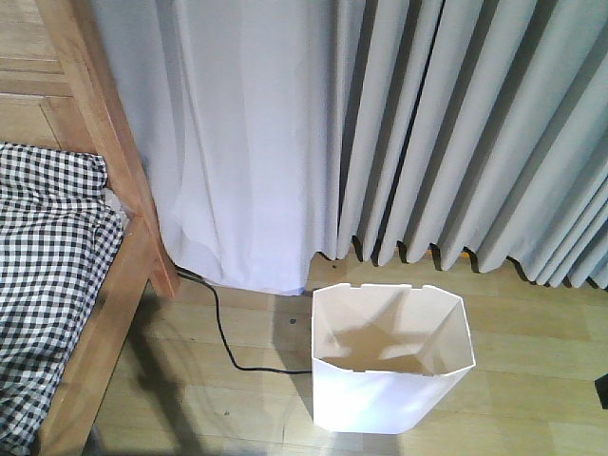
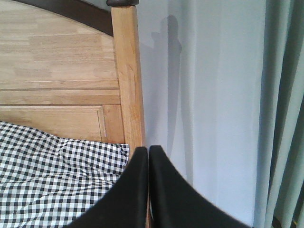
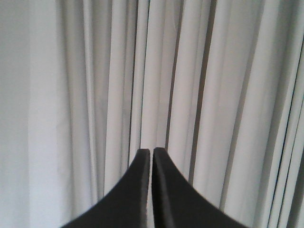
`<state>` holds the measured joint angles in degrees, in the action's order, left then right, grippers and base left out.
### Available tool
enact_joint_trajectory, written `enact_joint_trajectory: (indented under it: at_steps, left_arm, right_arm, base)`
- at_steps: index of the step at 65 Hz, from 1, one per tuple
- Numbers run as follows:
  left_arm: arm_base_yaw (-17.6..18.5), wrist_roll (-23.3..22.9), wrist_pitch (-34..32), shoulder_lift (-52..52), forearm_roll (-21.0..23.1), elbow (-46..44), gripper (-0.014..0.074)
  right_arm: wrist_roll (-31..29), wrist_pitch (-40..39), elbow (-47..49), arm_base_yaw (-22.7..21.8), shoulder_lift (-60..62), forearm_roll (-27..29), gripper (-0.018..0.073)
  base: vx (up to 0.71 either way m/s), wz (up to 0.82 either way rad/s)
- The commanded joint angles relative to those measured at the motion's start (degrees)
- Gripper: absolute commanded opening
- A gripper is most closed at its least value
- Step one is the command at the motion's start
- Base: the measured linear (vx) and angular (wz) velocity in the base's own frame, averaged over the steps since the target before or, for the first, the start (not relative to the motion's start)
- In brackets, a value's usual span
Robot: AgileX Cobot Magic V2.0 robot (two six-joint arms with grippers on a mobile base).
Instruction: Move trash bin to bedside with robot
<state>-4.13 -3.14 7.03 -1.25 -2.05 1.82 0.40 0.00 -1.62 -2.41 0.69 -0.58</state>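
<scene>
White trash bin stood upright and open-mouthed on the wooden floor, near the lower middle of the front view, just before the hem of the grey curtain. Lay near the wooden bed with its checked bedding, a strip of bare floor and a black cable between the two. Appeared empty inside.

Stage judged ambiguous: fit either a bin brought close to the bed and set down, or a bin awaiting a further push towards the frame. No further move settled by these views.

Left gripper seen pressed together, fingertips meeting with only a hairline seam, nothing between them; aimed at the bedpost and headboard, touching neither. Right gripper likewise drawn together and holding nothing, aimed at the curtain folds. Neither gripper near the bin; neither arm seen in the front view.
</scene>
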Motion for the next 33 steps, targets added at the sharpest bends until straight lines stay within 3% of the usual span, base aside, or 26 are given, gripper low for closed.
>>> enact_joint_trajectory:
  at_steps: [1,33]
  left_arm:
    - [0.25,-0.25,-4.15,-0.31,0.12,-1.38,-0.0006]
    - [0.25,-0.25,-4.15,-0.31,0.12,-1.38,-0.0006]
  right_arm:
    - [0.18,-4.04,-1.18,-0.22,0.63,-0.96,-0.0009]
    - [0.18,-4.04,-1.18,-0.22,0.63,-0.69,-0.0009]
  base:
    - [0.00,0.00]
    - [0.00,0.00]
